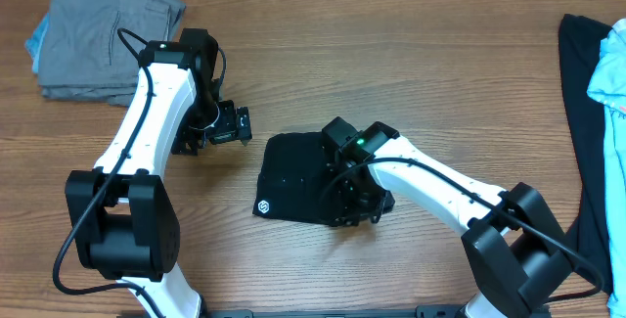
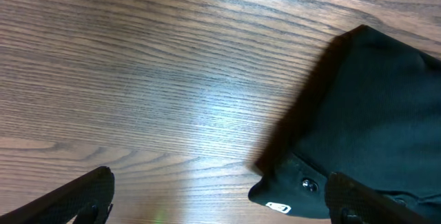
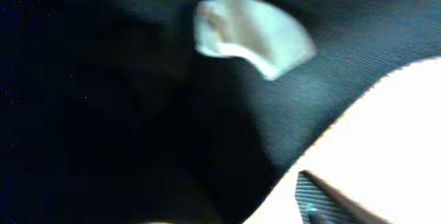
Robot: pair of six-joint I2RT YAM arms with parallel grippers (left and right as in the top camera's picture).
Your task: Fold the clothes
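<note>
Shirt: black soft-fabric short-sleeved shirt with a small hexagonal white logo (image 1: 298,176), lying as a compact folded square in the middle of the brown wooden desk (image 1: 421,54).
Handling: probably light, limp and easily rumpled. The layers could slide apart, so pinch a corner or edge through every layer.
Left pincer (image 1: 228,127): spread wide and empty, over bare wood just beside the shirt's left edge.
Right pincer (image 1: 357,203): down on the shirt's right part. Its camera is blurred, so I cannot tell whether it grips.
Elsewhere: grey folded garments (image 1: 103,29) lie at the far left corner.
</note>
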